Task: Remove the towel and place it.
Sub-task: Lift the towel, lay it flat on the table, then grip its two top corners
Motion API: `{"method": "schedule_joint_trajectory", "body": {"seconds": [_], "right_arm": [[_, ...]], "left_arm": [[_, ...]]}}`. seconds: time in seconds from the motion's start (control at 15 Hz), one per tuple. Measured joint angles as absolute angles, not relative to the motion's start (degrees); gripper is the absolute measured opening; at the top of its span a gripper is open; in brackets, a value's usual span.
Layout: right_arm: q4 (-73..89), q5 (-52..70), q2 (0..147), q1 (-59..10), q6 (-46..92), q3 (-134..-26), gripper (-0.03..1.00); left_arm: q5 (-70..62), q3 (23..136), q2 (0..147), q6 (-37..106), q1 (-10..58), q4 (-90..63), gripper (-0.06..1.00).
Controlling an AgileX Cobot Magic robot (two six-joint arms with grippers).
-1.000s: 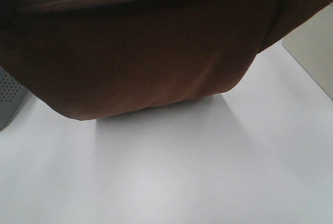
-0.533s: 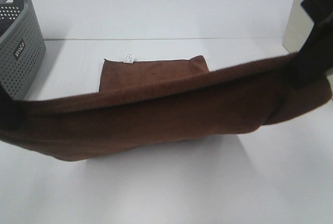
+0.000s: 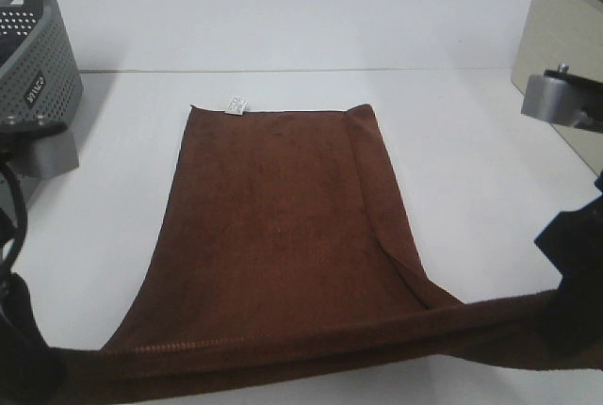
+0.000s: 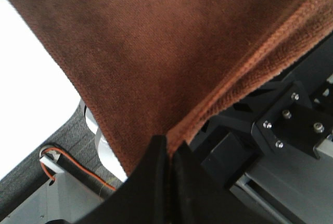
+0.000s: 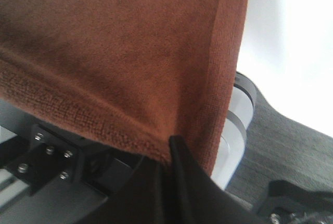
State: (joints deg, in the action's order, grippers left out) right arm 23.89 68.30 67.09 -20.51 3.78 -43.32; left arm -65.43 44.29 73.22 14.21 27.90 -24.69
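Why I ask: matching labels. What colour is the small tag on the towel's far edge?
White; the tag shows best in the exterior high view.

1. A white tabletop point(image 3: 471, 188) fills the view, with a thin seam running across its far part.
2. A grey perforated basket point(image 3: 42, 75) sits at the far left.
3. A beige box point(image 3: 565, 19) stands at the far right.

Table point(image 3: 490, 188) seen from high above, angled downward, wrist views set very close against towel point(image 3: 283, 226) corners, towel shared by all
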Motion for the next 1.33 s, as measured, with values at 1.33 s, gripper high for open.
{"method": "schedule_joint_trajectory", "body": {"seconds": [1.33], "right_arm": [[22.8,60.2,77.2,-19.8,8.8,-29.7,0.06]], "left_arm": [[-66.3,45.7,93.4,8.9,42.2,-25.2,0.0]]}}
